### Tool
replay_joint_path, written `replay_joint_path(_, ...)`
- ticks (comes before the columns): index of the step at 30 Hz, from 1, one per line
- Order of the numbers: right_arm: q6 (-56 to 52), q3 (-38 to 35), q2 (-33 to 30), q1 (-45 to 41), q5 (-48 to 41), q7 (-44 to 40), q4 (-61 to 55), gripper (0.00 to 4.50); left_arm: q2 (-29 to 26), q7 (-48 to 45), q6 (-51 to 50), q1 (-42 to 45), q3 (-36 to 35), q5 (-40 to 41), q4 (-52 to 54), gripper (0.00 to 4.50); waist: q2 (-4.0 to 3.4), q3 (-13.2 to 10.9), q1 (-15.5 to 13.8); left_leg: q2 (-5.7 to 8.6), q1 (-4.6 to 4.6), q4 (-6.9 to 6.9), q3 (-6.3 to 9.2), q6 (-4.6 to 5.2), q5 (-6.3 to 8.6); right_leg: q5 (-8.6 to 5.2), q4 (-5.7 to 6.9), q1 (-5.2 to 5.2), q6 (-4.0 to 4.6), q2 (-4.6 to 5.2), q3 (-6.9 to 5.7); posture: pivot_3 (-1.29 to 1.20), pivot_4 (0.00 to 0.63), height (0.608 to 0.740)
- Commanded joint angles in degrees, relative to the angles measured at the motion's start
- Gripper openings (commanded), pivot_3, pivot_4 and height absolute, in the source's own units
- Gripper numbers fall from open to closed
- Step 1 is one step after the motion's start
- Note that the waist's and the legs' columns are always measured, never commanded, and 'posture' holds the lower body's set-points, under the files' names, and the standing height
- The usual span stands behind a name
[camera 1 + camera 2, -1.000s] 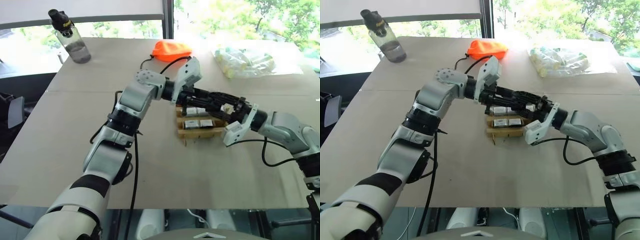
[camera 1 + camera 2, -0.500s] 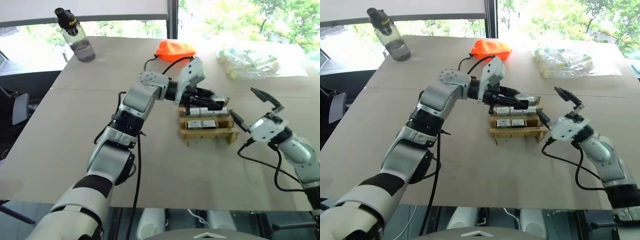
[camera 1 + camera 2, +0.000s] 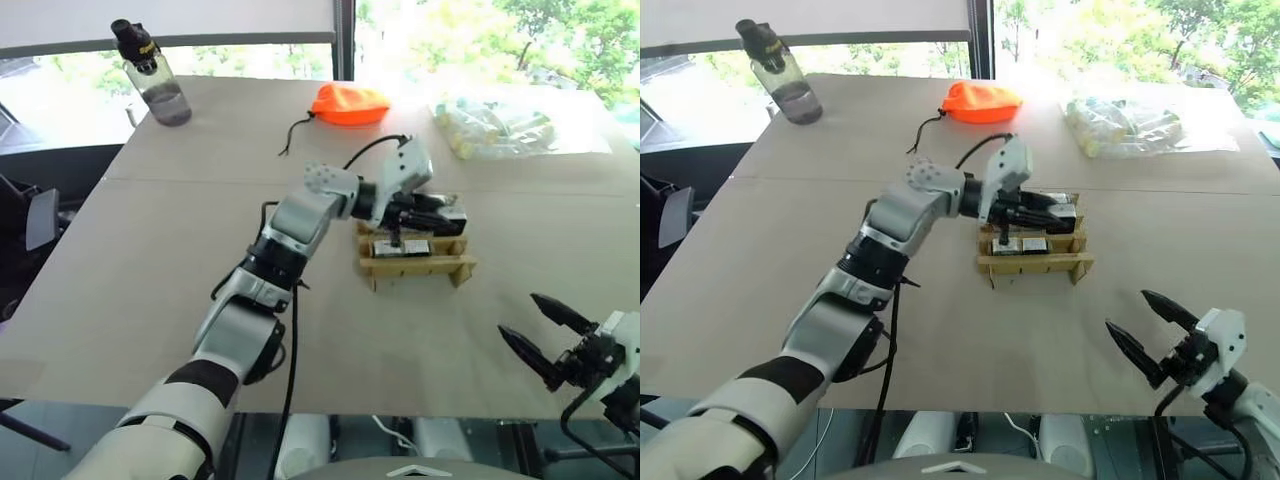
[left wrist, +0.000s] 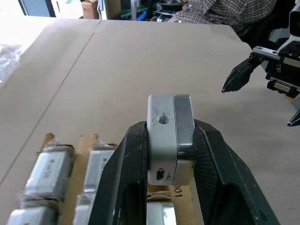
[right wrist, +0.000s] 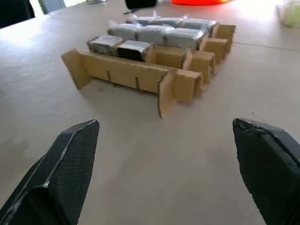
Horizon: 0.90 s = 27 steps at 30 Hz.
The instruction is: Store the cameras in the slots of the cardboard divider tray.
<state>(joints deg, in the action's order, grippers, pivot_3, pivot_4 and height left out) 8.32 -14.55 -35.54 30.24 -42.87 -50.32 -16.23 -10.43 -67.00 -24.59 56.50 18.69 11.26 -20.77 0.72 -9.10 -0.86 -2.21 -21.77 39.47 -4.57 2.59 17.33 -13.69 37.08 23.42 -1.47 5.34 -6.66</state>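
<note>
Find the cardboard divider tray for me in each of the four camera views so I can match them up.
Left eye view: cardboard divider tray sits right of centre, under the left gripper.
Right eye view: near centre.
Left wrist view: lower left, beneath the fingers.
Right wrist view: upper middle, beyond the open right gripper.
Shared landmark: the tray's tan cardboard dividers.

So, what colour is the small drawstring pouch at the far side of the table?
Bright orange pouch, clearest in the right eye view.

Our two arms, one reaching, one low

Our left tool (image 4: 169,154) extends forward, fingers clamped tight; our right tool (image 3: 1155,332) hangs low, fingers spread wide.
</note>
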Motion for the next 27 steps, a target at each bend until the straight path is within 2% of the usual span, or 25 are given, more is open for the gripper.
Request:
replay_joint_path(1, 1.78, -2.51, 1.52, -0.18, -0.70, -4.27, 0.36, 4.50, 1.16, 1.76, 0.77, -0.56, -0.07, -0.08, 3.13, 0.75, -0.01, 0.00, -0.04, 0.01, 0.00, 0.00, -0.01, 0.00, 0.00, 0.00, 0.00, 0.00, 0.00, 0.01, 0.00, 0.00, 0.150, 0.726)
replay_joint_path(8, 1.20, -2.15, 3.83, -1.46, 2.46, -4.43, -0.36, 4.50, 3.03, 4.49, 1.83, -3.90, 1.47, -1.74, 2.48, 0.75, -0.02, 0.01, -0.14, 0.02, -0.01, 0.01, 0.04, 0.00, 0.00, 0.00, 0.00, 0.00, 0.01, 0.03, -0.05, 0.00, 0.150, 0.726)
replay_joint_path(12, 0.56, -2.76, 4.38, -1.25, 2.69, -4.35, -1.40, 4.50, 3.42, 6.23, 5.73, -5.31, 4.06, -5.39, 0.33, 0.75, -0.03, 0.02, -0.17, 0.03, -0.01, 0.00, 0.03, 0.00, 0.00, 0.00, 0.00, 0.00, 0.01, 0.04, -0.04, 0.00, 0.150, 0.726)
replay_joint_path(27, -0.60, -4.07, 6.06, -0.59, 3.86, -3.45, -3.50, 4.50, 6.40, 8.53, 13.83, -2.94, 4.81, -10.34, -9.96, 0.75, -0.02, 0.06, -0.35, 0.05, 0.00, 0.03, 0.06, 0.02, 0.01, 0.00, 0.01, -0.03, 0.01, 0.05, -0.07, 0.00, 0.150, 0.726)
